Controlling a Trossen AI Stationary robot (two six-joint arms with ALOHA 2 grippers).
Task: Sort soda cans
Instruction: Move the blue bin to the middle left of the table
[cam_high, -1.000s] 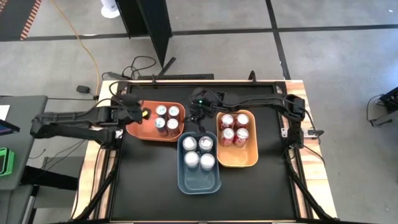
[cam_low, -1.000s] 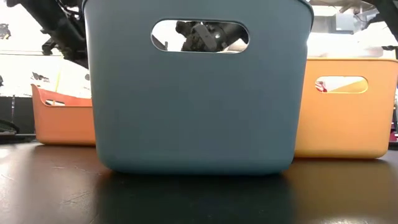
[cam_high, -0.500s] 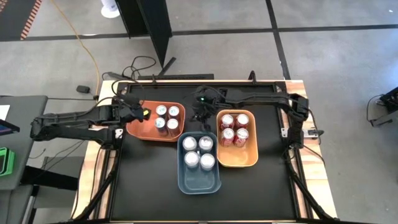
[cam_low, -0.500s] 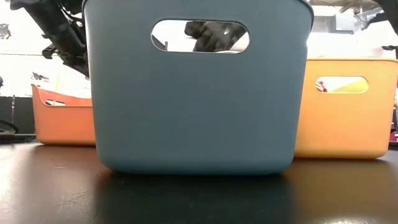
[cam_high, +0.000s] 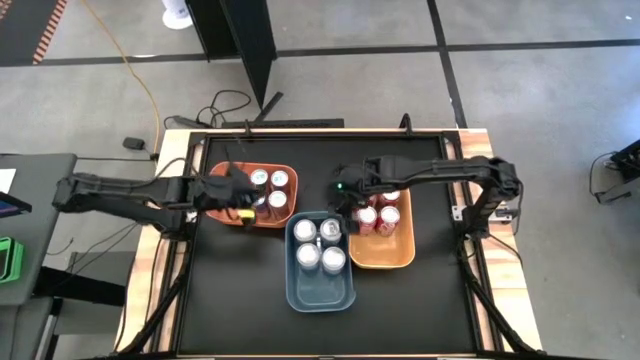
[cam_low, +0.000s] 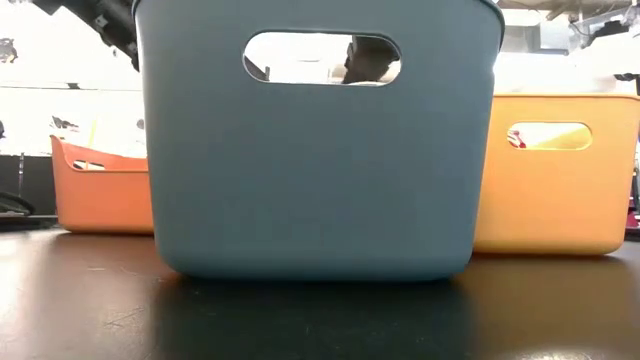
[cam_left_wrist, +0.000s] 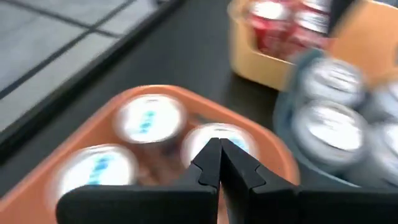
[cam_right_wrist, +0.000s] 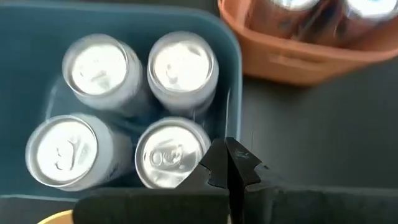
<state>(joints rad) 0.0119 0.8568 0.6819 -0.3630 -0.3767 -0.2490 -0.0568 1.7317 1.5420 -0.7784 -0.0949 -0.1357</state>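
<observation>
Three bins stand side by side on the black table. The orange bin (cam_high: 222, 212) holds blue-and-silver cans (cam_high: 279, 179), also in the left wrist view (cam_left_wrist: 147, 119). Silver-white cans (cam_high: 307, 257) fill the blue bin (cam_high: 320, 303); the right wrist view shows them from above (cam_right_wrist: 99, 63). Red cans (cam_high: 388, 215) sit in the yellow bin (cam_high: 385, 264). My left gripper (cam_high: 238, 192) is shut above the orange bin's cans (cam_left_wrist: 219, 149). My right gripper (cam_high: 345, 196) is shut above the blue bin's far right corner (cam_right_wrist: 227, 155), beside the yellow bin.
The three bins crowd the middle and far part of the table, their walls nearly touching. The low view shows the blue bin (cam_low: 310, 170) close up, flanked by the orange bin (cam_low: 100, 190) and the yellow bin (cam_low: 555, 180). Bare black tabletop (cam_high: 240, 300) lies toward the near edge.
My left gripper has moved toward the table's right, from the orange bin's left end to above its cans. My right gripper has swung from beyond the blue bin's far end toward the near and right edges, to the gap between the blue and yellow bins.
</observation>
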